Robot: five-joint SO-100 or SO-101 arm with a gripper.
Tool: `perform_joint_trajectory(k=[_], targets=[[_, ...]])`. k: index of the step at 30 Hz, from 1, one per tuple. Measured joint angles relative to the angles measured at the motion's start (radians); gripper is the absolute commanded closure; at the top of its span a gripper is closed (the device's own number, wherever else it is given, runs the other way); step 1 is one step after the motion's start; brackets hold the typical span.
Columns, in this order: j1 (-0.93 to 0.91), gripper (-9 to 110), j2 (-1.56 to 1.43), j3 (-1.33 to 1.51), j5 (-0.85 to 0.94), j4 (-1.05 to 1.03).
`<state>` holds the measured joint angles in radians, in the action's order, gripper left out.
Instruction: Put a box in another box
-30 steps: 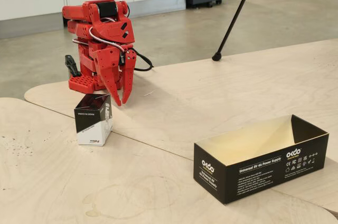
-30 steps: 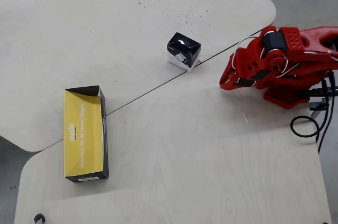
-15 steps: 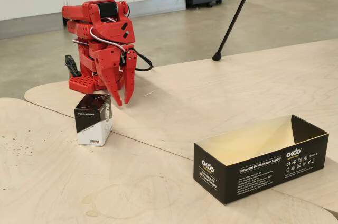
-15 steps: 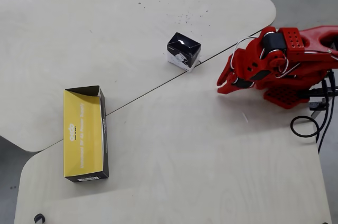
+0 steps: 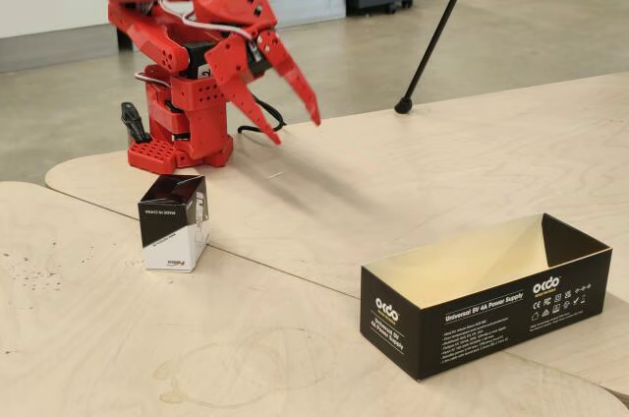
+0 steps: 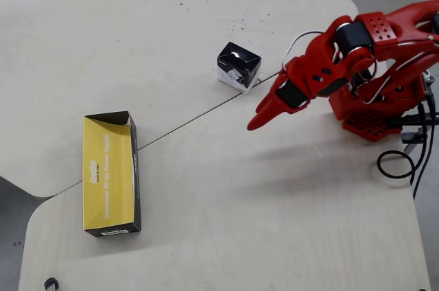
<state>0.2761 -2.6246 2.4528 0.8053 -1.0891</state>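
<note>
The small box (image 5: 174, 222), glossy black on top and white below with "MADE IN CHINA" print, stands upright on the wooden table in front of the arm's base; it also shows in the overhead view (image 6: 239, 66). The long black okdo carton (image 5: 472, 319) lies open-topped and empty at the fixed view's front right, its pale inside showing in the overhead view (image 6: 108, 167) at the left. My red gripper (image 5: 297, 131) hangs open and empty above the table, apart from both boxes. In the overhead view the gripper (image 6: 256, 117) is just right of and below the small box.
A black tripod leg (image 5: 442, 29) slants down to the table edge at the back right. A black cable (image 6: 394, 164) loops beside the arm base (image 6: 374, 116). A seam between two tabletops runs past the small box. White cabinets stand behind.
</note>
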Motion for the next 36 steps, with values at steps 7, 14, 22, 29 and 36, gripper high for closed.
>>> perform_joint_trajectory(k=[7, 14, 22, 29, 36], targets=[[-0.13, 65, 0.351, -0.362, 0.092, -0.146], [-0.362, 61, 0.572, -0.676, 0.331, -0.279], [-0.589, 53, 0.672, -0.715, 0.646, -0.267], [-0.678, 50, 0.741, -0.629, 0.781, -0.14], [-0.742, 51, 0.805, -0.509, 0.83, -0.002]])
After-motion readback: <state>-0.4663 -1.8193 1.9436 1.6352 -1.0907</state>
